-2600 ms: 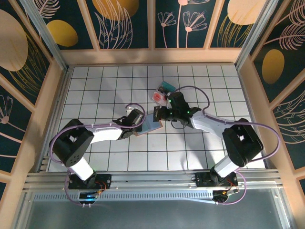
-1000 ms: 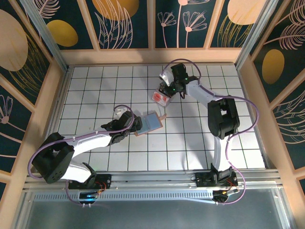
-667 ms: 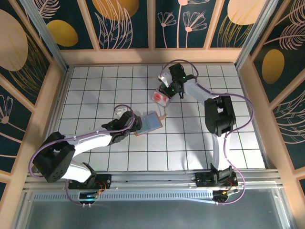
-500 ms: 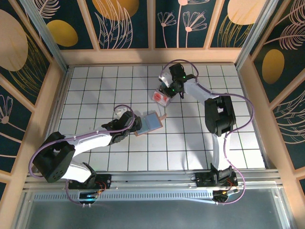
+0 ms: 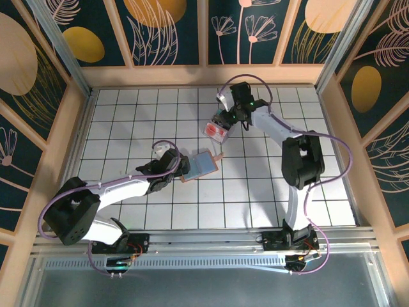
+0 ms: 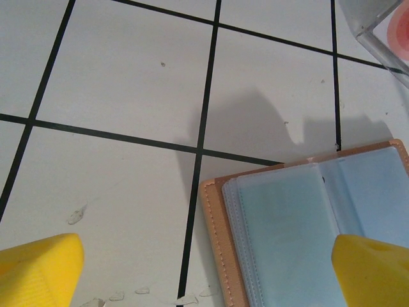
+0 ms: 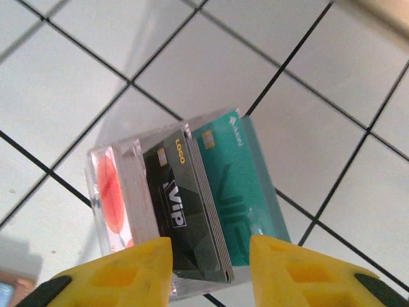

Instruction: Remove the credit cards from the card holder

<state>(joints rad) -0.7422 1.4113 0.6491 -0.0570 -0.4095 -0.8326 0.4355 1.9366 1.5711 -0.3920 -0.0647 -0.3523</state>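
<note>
The white, black-gridded surface (image 5: 128, 115) carries everything. From its near edge, the left arm (image 5: 121, 187) reaches to the middle and the right arm (image 5: 281, 131) stretches to the far centre.

From overhead, the card holder (image 5: 200, 165) lies open and flat, inside face up, near the centre of the surface and just ahead of the left arm's tip. Its long axis slants from near-left to far-right. The small brown tab (image 5: 218, 155) sits at the far-right end, pointing right and slightly away, not at the clear box (image 5: 216, 130), which stands a little apart on the far side.

The left wrist view adds detail the overhead view is too small to give. These are the stitched tan border, pale blue-grey see-through sleeves, and a fold running up the page. A corner of the box shows at the top right.

The left pincer (image 6: 206, 272) is spread wide and grips nothing. One yellow fingertip is over bare surface and the other over the holder's inside; whether that one touches, I cannot tell.

The right wrist view shows the box's contents on edge: a red-orange card (image 7: 112, 195), a black card (image 7: 171, 204) marked VIP, and a teal card (image 7: 233, 185). The right pincer (image 7: 211, 272) hangs over the box, parted partway. The black card's near edge is in the gap and nothing is clamped.
</note>
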